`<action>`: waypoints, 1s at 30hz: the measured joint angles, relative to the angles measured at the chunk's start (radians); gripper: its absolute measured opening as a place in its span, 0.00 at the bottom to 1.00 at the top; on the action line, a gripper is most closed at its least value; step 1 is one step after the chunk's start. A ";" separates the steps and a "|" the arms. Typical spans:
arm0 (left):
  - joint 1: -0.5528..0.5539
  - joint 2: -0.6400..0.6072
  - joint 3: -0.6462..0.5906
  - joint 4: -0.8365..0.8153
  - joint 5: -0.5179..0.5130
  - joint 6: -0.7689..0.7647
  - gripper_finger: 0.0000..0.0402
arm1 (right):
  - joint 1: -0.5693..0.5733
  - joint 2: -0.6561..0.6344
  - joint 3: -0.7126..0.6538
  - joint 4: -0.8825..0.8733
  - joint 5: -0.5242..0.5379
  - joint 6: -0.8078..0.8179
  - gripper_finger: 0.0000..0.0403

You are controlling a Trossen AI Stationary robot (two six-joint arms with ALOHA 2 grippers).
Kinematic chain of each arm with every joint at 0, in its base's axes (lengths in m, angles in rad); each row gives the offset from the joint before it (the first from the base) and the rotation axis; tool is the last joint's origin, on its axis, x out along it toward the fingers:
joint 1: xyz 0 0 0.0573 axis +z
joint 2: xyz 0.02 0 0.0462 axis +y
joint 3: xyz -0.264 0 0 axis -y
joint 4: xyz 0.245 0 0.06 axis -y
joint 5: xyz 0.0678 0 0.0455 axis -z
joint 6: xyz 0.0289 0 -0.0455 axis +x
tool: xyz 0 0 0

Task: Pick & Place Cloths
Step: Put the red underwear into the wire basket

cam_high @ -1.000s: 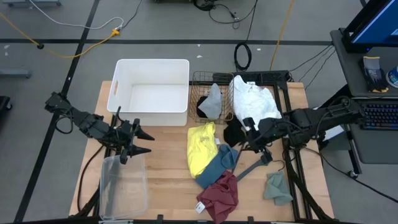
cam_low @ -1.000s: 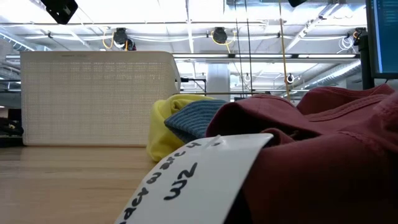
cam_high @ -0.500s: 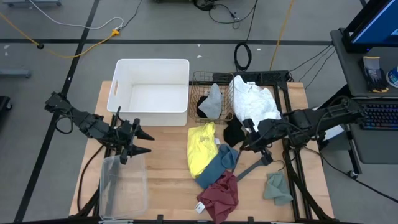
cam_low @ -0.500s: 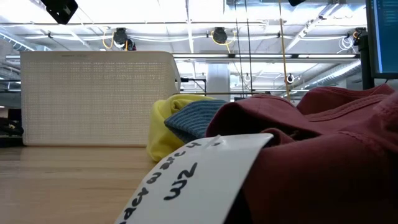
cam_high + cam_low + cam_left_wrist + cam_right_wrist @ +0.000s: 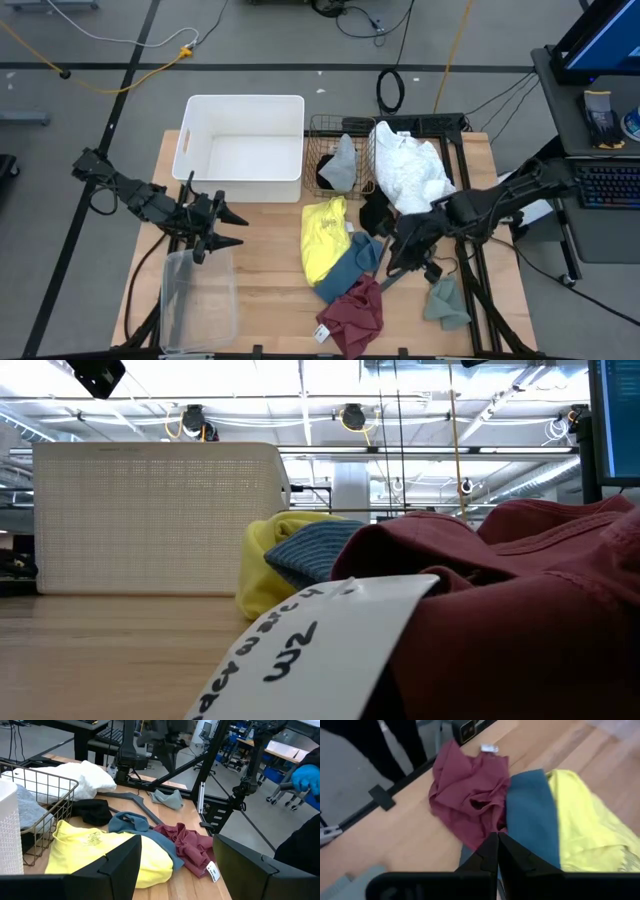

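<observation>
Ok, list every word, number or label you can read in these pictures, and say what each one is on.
"W2": handwritten on the white tag on the maroon cloth, low view.
A second handwritten line on that tag: cut off and tilted, not readable.
Print on the yellow cloth, left wrist view: too small to read.
Monitor screen at the high view's edge: no legible text.
Nothing else is readable.

A white paper tag (image 5: 320, 645) on the maroon cloth (image 5: 520, 610) carries black handwriting. The low view shows it tilted and partly cut off by the frame edge: the larger characters look like "W2" or "WZ", and the smaller line above them cannot be read. A faint dark print on the yellow cloth (image 5: 95, 851) is unreadable.
</observation>
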State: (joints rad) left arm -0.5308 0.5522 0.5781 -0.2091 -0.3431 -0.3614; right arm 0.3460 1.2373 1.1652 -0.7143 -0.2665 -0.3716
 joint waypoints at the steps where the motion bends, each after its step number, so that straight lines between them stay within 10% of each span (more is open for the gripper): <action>1: 0.000 0.000 0.000 0.000 0.000 0.000 0.62 | 0.006 0.012 0.000 0.000 0.000 -0.006 0.00; 16: 0.000 0.000 0.000 0.000 0.000 -0.014 0.62 | 0.112 0.216 0.000 0.157 0.076 -0.003 0.04; 30: 0.000 0.000 0.000 0.000 0.005 -0.013 0.62 | 0.211 0.366 0.000 0.304 0.142 0.195 0.30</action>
State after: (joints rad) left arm -0.5308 0.5518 0.5781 -0.2090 -0.3386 -0.3740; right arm 0.5575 1.6029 1.1652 -0.4103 -0.1246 -0.1762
